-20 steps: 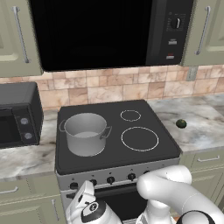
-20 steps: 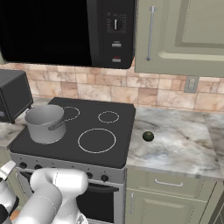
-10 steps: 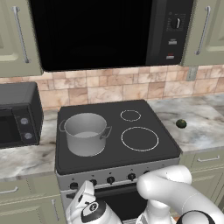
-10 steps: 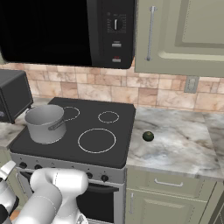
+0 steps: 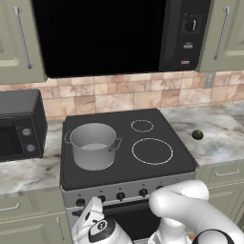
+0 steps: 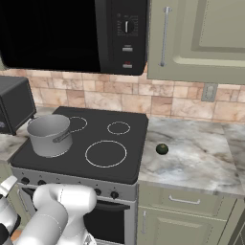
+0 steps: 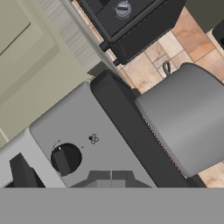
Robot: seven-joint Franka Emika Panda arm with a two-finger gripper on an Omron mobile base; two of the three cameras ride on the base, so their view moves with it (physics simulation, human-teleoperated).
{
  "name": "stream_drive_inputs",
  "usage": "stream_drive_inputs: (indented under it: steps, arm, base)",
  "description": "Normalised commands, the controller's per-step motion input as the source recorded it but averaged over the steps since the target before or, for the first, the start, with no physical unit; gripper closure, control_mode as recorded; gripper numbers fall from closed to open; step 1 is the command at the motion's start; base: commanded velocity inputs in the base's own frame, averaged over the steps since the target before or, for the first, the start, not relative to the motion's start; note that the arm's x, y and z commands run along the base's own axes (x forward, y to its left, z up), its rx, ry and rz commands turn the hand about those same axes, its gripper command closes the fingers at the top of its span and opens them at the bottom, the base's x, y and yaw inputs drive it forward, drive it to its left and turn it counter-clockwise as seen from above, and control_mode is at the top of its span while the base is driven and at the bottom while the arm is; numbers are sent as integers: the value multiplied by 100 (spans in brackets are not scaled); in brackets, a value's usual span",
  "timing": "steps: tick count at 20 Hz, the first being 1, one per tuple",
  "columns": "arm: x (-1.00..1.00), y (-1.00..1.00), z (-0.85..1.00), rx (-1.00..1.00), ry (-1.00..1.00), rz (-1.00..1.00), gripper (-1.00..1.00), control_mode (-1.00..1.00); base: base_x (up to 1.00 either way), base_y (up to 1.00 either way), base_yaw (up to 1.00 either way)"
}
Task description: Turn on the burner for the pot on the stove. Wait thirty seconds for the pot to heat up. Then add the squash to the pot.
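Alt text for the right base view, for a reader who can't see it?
A grey pot sits on the left front of a black glass-top stove. A small dark green squash lies on the marble counter to its right.

Black glass stove (image 5: 125, 164) bearing the grey pot (image 5: 93, 145); marble counter (image 5: 220, 138) with the squash (image 5: 197, 135).
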Motion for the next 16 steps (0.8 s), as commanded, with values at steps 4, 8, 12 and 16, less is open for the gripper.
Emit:
stream_drive_inputs:
  steps: [4,8,12,16]
  arm:
    - [0,0,0,0,0,0,100,-100]
    - [0,0,0,0,0,0,100,-100]
    - [0,0,0,0,0,0,100,-100]
    - [0,0,0,0,0,0,100,-100]
  base:
    - [0,0,0]
    - [0,0,0]
    - [0,0,0]
    - [0,0,0]
